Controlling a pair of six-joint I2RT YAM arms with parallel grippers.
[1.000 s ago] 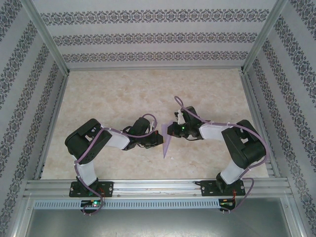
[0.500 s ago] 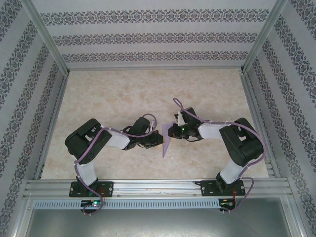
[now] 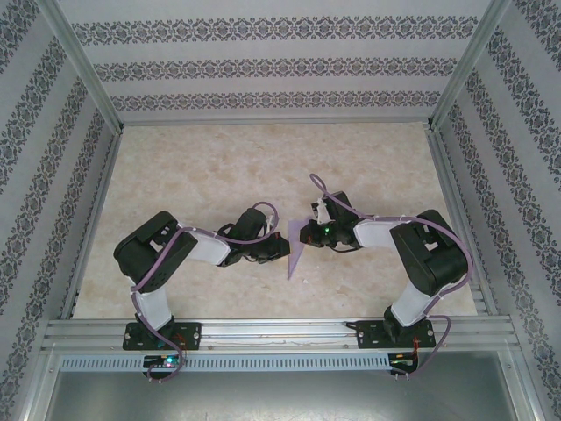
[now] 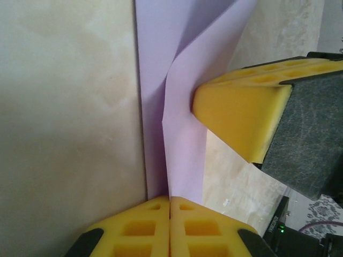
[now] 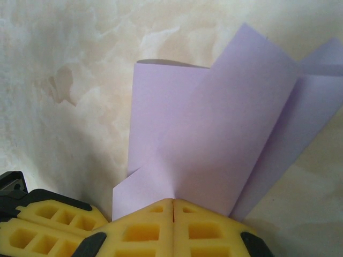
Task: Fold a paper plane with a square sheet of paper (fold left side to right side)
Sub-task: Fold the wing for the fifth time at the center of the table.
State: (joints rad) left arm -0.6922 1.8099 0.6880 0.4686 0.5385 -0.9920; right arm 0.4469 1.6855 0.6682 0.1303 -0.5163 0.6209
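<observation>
Enclosing the marbled table (image 3: pixel 219 167) stand patterned walls (image 3: pixel 263 66).

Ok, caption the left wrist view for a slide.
Left claw pinching the folded lilac paper above the marbled tabletop.

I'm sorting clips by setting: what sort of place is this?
Likely a lab test cell, not a home: left arm and right arm, holding lilac paper, bolted to an aluminium rail; a marble-look table; wallpapered panels in a metal frame boxing it in.
</observation>
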